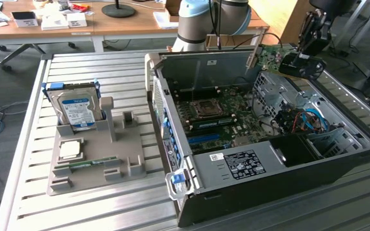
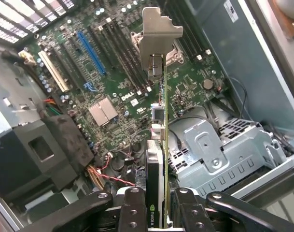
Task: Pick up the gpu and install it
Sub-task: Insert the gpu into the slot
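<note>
**Q:** Where is the gpu [image 2: 155,162]?
**A:** It is clamped edge-on between the fingers of the gripper [image 2: 159,209], in the air over the open computer case [image 1: 249,168], near its back edge. Its silver bracket [image 2: 159,41] hangs over the motherboard [image 2: 113,92].
**Q:** And beside the case?
**A:** A hard drive [image 1: 77,108] stands upright in a grey holder [image 1: 108,166].

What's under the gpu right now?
The hand holds the gpu edge-on over the motherboard; a metal cage sits beside that board. The strip of board straight under the card is covered by it.
</note>
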Controlling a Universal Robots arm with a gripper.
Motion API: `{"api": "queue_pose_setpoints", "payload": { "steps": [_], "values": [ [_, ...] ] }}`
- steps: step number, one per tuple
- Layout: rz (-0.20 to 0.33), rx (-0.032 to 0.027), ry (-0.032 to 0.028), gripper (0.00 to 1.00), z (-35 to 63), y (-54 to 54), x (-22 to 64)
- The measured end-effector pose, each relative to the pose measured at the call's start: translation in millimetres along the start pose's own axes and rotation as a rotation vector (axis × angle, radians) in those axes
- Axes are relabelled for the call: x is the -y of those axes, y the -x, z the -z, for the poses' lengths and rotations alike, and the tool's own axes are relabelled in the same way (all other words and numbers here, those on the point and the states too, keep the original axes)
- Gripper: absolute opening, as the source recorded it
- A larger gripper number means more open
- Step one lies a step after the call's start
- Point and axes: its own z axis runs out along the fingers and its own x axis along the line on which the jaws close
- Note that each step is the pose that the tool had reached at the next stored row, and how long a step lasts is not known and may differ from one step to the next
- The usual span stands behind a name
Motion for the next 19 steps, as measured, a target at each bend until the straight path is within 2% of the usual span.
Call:
{"api": "queue_pose_setpoints", "payload": {
  "steps": [19],
  "values": [
    [0.168,0.0034,0.0054,0.27,-0.1,-0.1,-0.1]
  ]
}}
